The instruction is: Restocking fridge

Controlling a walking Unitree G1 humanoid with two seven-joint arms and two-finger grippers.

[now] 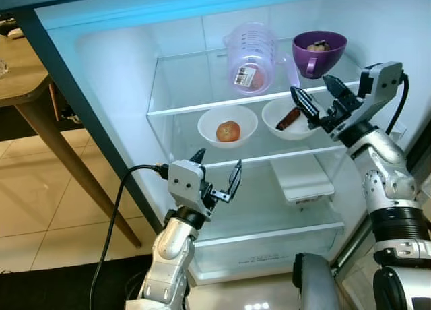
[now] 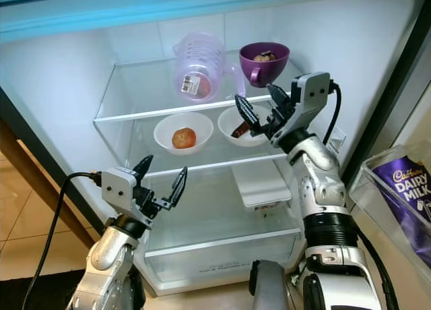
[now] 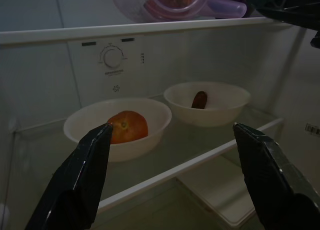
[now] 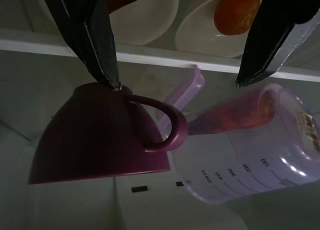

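Right tool [image 1: 322, 101], fingers spread and grasping nothing, is hovering at upper right just before the purple cup [image 1: 318, 52] on the top shelf [image 1: 202, 104]; risk: nudging the tilted measuring jug [image 1: 250, 57] beside it.

Two silver arms of rounded, jointed metal segments, with a black ribbed band around the right forearm; each wrist carries a boxy light-grey housing dotted with small dark screws; a black cable loops from each housing; the left gripper [image 1: 217, 176] and right gripper [image 1: 315, 93] each have two long, tapered black fingers
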